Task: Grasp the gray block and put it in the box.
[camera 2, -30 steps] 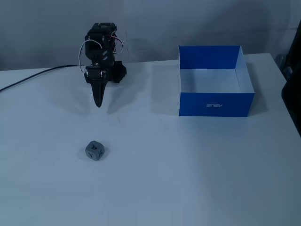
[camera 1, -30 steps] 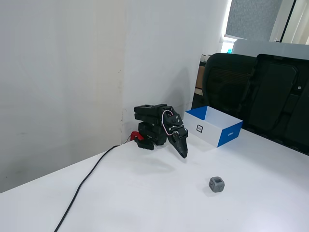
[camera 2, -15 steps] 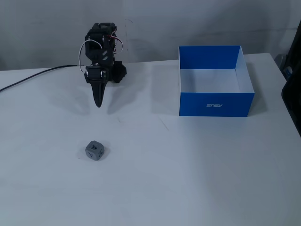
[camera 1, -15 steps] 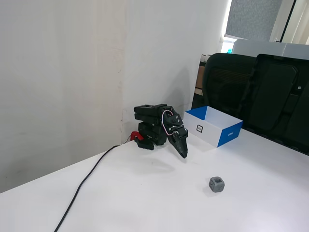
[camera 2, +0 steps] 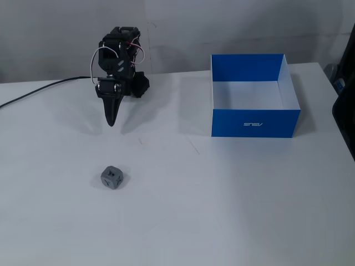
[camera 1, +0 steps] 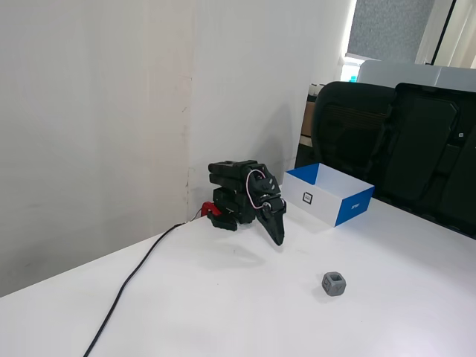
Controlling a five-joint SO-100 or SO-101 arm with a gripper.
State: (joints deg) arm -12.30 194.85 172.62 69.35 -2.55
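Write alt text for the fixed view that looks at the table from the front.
A black robot arm's gripper points down, closed and empty, above a white table. A small dark-gray cube sits nearer the camera; an empty blue-walled box with a white inside stands to the right.

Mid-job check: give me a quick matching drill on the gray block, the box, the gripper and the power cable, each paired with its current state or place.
Things:
1. gray block
2. box
3. gripper
4. cable

States:
A. empty, white inside
B. shut, pointing down, above the table
C. trailing off the left edge in a fixed view
D. lying free on the table, untouched

Pairs: 1-D, 2-A, 3-B, 4-C
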